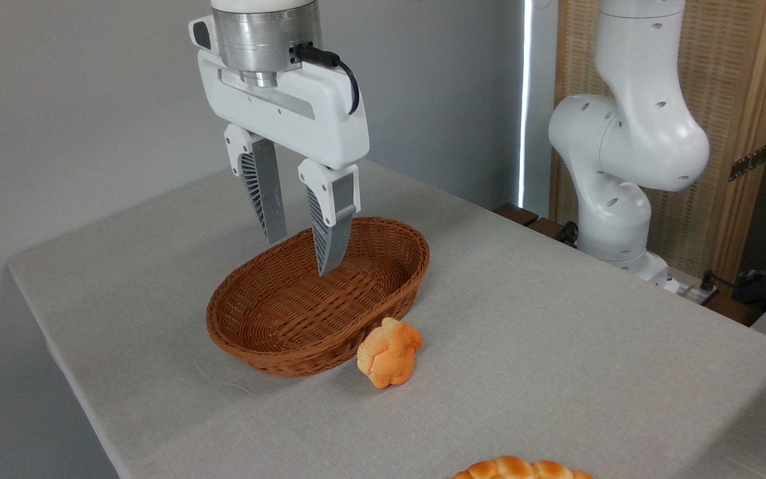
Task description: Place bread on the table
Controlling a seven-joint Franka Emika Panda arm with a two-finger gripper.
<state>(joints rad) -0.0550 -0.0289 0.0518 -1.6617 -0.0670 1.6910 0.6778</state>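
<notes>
golden-orange braided bread (521, 468), cut off at frame bottom, on table (556, 332)

grey wall (77, 100), woven wooden screen (742, 100)

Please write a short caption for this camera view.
Open gripper above empty wicker basket; bun beside it, bread on table.

Bench (556, 346): light grey-beige cloth, plain. Basket (276, 332): brown wicker, woven ribbing. Bun (389, 352) just right-front of basket: orange, paler cream patches in knot folds. Bread (521, 470) at frame bottom, well right-front of basket: golden-orange crust, pale seams, only top showing. Tool (300, 256) above basket: white body, grey ribbed fingers, silver metal flange, black cable. Arm (629, 146) right of basket: white.
</notes>
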